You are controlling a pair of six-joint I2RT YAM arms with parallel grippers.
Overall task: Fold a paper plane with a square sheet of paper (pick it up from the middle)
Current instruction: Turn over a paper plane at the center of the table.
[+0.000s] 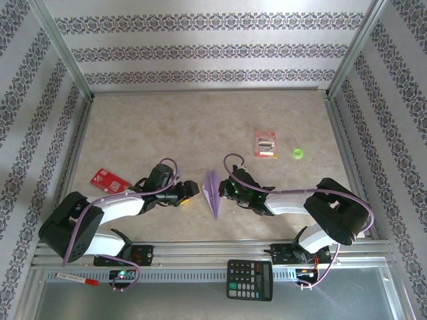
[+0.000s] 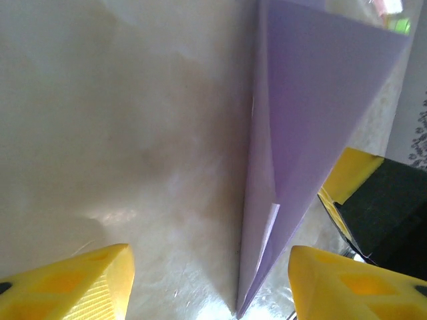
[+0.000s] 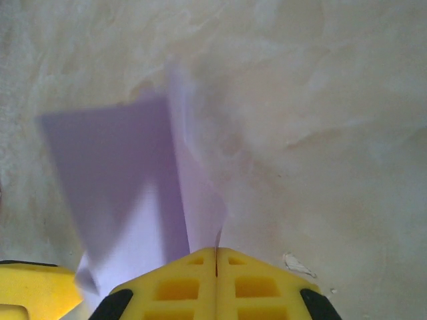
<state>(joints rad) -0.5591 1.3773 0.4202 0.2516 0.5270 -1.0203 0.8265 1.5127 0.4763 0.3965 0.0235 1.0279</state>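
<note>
The lavender sheet of paper is folded into a slim, pointed paper plane [image 1: 212,192] that lies on the table between my two grippers, tip toward the near edge. My right gripper [image 1: 225,189] is at its right side. In the right wrist view, that gripper [image 3: 215,252] is shut, with a thin raised edge of the plane [image 3: 193,193] running into the seam between its jaws. My left gripper [image 1: 191,192] is at the plane's left side. Seen from the left wrist, it [image 2: 210,257] is open, its yellow fingers [image 2: 87,287] on either side of the plane's narrow end [image 2: 280,173].
A red-and-white packet [image 1: 265,143] and a small green ring [image 1: 297,154] lie at the back right. A red card [image 1: 110,180] lies beside the left arm. A calculator [image 1: 249,280] and a red pen [image 1: 77,279] rest on the near rail. Patterned walls enclose the table.
</note>
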